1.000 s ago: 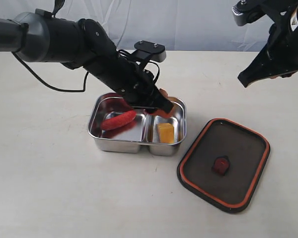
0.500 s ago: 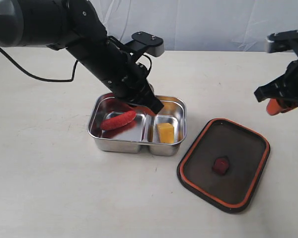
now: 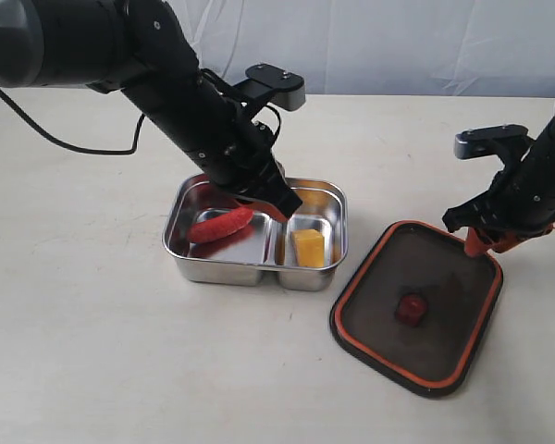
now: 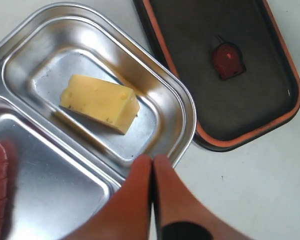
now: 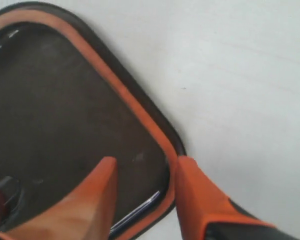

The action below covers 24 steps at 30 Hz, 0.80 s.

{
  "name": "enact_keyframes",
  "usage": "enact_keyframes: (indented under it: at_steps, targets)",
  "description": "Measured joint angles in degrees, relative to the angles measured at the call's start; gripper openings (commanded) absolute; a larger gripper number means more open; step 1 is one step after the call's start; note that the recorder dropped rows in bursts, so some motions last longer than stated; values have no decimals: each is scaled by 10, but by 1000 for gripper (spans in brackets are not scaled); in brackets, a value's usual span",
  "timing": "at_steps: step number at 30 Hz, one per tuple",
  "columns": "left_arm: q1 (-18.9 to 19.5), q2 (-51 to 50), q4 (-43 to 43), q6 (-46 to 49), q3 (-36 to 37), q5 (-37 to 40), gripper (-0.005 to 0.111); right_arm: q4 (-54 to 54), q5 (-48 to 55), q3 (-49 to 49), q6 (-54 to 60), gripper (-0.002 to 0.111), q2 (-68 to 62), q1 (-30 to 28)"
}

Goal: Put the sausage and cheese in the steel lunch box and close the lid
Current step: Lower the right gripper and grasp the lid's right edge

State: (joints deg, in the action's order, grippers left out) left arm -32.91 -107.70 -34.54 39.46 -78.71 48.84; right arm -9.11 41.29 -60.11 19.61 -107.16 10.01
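Observation:
The steel lunch box [image 3: 259, 275] stands at the middle of the table. In its larger compartment lies the dark-red sausage [image 3: 220, 224], and the yellow cheese [image 3: 307, 247] [image 4: 100, 102] sits in the smaller one. My left gripper [image 3: 282, 205] [image 4: 153, 159] hovers shut over the box's back rim, holding nothing. To the right of the box the dark lid [image 3: 444, 277] [image 5: 55, 100] lies flat, with its orange seal and red valve [image 3: 412, 308] facing up. My right gripper [image 3: 481, 242] [image 5: 145, 161] is open at the lid's far right corner. One finger is inside the orange rim and one outside.
The left arm's dark forearm [image 3: 166, 83] slants over the table behind the box. A black cable [image 3: 74, 146] hangs in a loop from the arm at the left. A white curtain [image 3: 398, 37] closes off the back edge.
My right gripper has come down from high at the right to the lid's far corner. The left gripper drew back slightly over the box's rear rim and closed.

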Motion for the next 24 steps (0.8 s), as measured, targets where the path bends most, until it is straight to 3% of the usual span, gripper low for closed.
enact_keyframes:
  at_steps: [9, 12, 16, 24]
  targets:
    - [0, 0, 11, -1, 0, 0, 0, 13, -8, 0, 0, 36, -39, 0]
    - [0, 0, 12, -2, 0, 0, 0, 18, -10, 0, 0, 26, -43, 0]
    - [0, 0, 12, -2, 0, 0, 0, 27, -11, -1, 0, 0, -48, -1]
    - [0, 0, 16, -2, 0, 0, 0, 32, -9, -6, -1, -1, -53, -2]
